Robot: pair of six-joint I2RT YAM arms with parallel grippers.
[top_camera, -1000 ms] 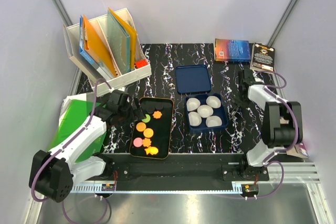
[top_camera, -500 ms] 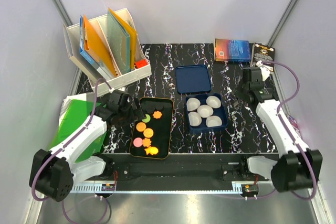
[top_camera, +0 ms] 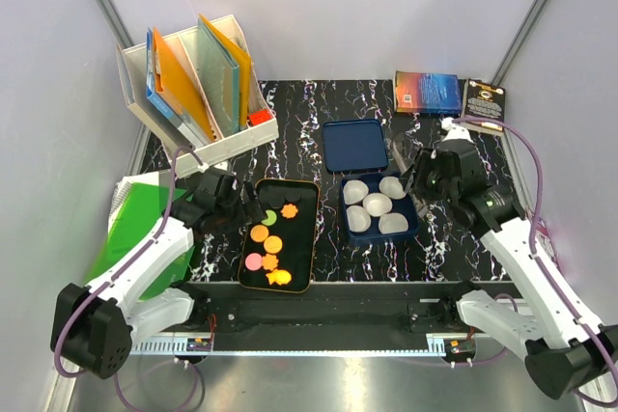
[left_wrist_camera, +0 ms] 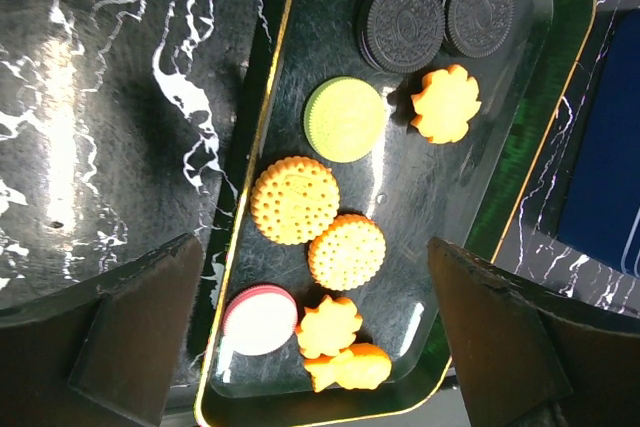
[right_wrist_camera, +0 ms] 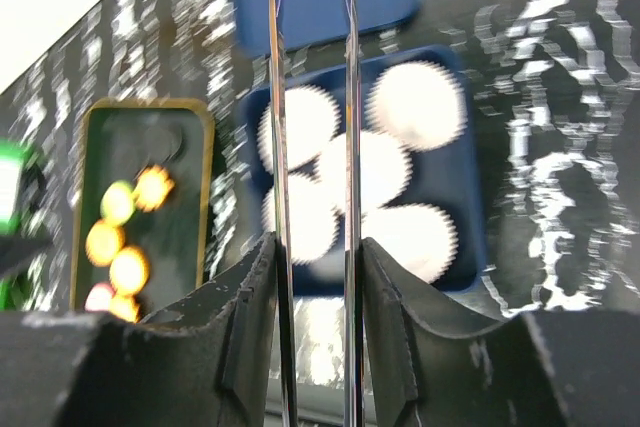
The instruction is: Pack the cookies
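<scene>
The cookies (left_wrist_camera: 346,251), small flat toy pieces, all lie inside a dark rectangular tray with a golden rim (top_camera: 317,229), which stands on the left half of the black marble-patterned table (top_camera: 319,103). In the left wrist view I count nine. Two dark brown round ones touch each other at one end. Then comes a green round cookie (left_wrist_camera: 345,119) beside an orange leaf-shaped one, and two orange round ones touch in the middle. At the other end is a pink round cookie (left_wrist_camera: 260,319) with two more orange shaped pieces just beside it. The left gripper (top_camera: 249,207) hangs over the left edge of this tray with its jaws wide apart, and nothing is between them. To the right of the tray, a little apart, stands a square dark blue box (top_camera: 417,219). It holds five white pleated cup liners (top_camera: 377,204), four at the corners and one in the middle. A flat blue lid (top_camera: 354,145) lies on the table just behind the box. The right gripper (top_camera: 425,178) is over the right side of the box and is clamped on thin metal tweezers (right_wrist_camera: 349,147); in the right wrist view the two prongs stand a little apart and run across the liners. At the far left a white file rack (top_camera: 232,142) holds orange, blue and pale folders, a green folder (top_camera: 135,219) lies near the left arm, and two books (top_camera: 428,91) lie at the far right corner.
</scene>
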